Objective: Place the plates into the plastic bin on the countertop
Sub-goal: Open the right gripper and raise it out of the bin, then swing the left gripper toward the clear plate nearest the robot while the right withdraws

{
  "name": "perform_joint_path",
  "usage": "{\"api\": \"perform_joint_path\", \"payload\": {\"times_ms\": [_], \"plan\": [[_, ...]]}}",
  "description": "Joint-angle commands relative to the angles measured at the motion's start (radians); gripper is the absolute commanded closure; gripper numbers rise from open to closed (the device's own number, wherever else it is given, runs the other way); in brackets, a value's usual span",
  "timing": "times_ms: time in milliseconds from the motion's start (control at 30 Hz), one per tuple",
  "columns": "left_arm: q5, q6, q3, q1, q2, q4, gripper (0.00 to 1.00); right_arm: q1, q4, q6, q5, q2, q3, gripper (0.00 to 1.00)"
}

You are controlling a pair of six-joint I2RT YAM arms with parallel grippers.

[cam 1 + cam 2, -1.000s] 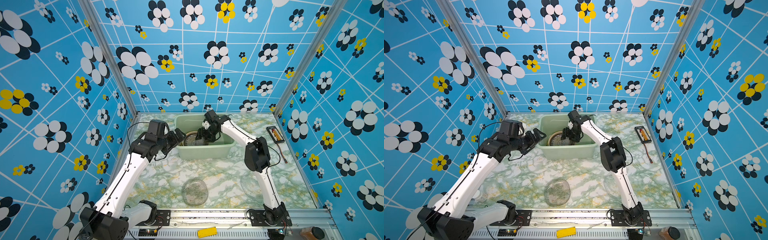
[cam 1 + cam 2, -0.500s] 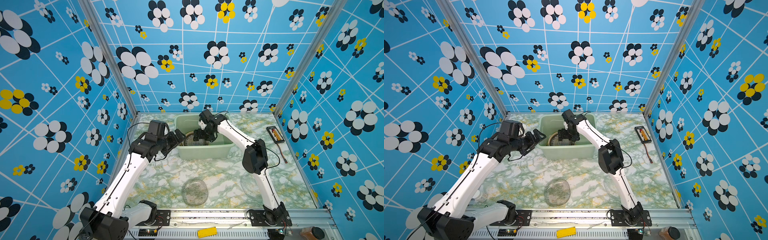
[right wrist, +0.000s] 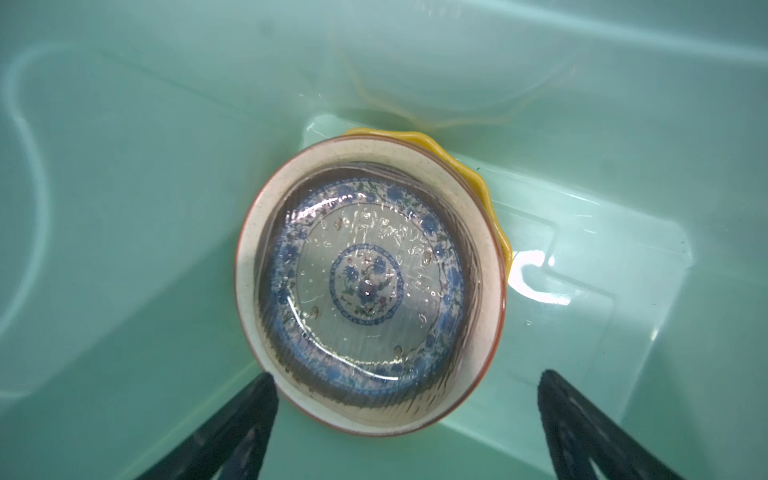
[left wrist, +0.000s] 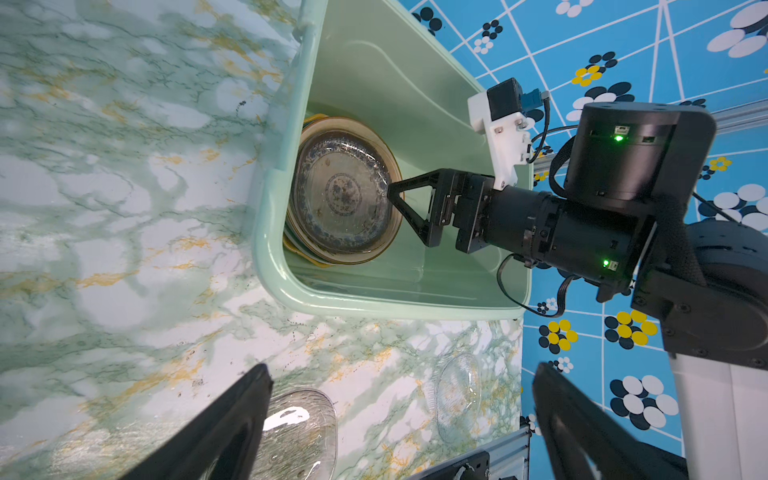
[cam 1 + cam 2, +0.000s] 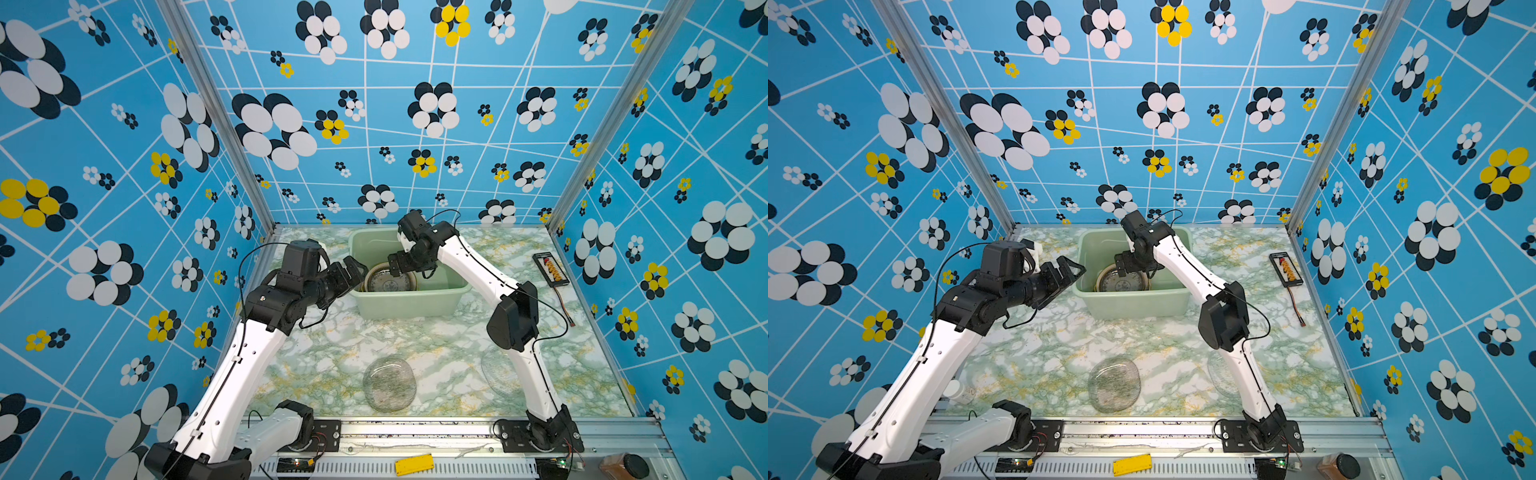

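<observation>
The plastic bin [image 5: 409, 305] stands at the back of the countertop [image 5: 332, 353], also shown in the left wrist view as the bin [image 4: 270, 232]. A stack of plates [image 3: 370, 286] lies inside it: a clear glass plate over a blue-patterned one, in a beige plate, with a yellow plate [image 3: 469, 166] at the bottom. My right gripper [image 5: 399, 266] hovers open just above the stack [image 5: 1121, 282], holding nothing. My left gripper [image 5: 353, 270] is open and empty beside the bin's left rim. Two clear glass plates [image 5: 389, 384] [image 5: 500, 372] lie near the front; the right arm partly hides the second one.
A small black board [image 5: 550, 270] with a cable lies by the right wall. On the front rail are a yellow block [image 5: 413, 464] and a brown jar [image 5: 623, 467]. A white bottle [image 5: 959, 390] sits under the left arm. Blue flowered walls close in three sides.
The right jaws have spread to full width, and the right wrist has risen slightly and turned over the bin. The left arm has risen slightly.
</observation>
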Motion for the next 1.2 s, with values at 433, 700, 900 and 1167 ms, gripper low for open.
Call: {"api": "perform_joint_path", "payload": {"times_ms": [433, 700, 900, 1167], "plan": [[-0.112, 0.019, 0.102, -0.342, -0.046, 0.015, 0.01, -0.117, -0.023, 0.158, 0.028, -0.612, -0.177, 0.01], [-0.372, -0.296, 0.038, -0.714, 0.069, 0.118, 0.01, -0.319, 0.318, 0.414, 0.017, -1.089, -0.806, 0.01], [-0.480, -0.585, 0.010, -0.913, 0.208, 0.172, 0.02, -0.398, 0.331, 0.486, 0.108, -1.293, -1.016, 0.01], [-0.479, -0.805, 0.002, -1.020, 0.412, 0.279, 0.02, -0.411, -0.043, 0.512, 0.280, -1.349, -1.039, 0.01]]}}
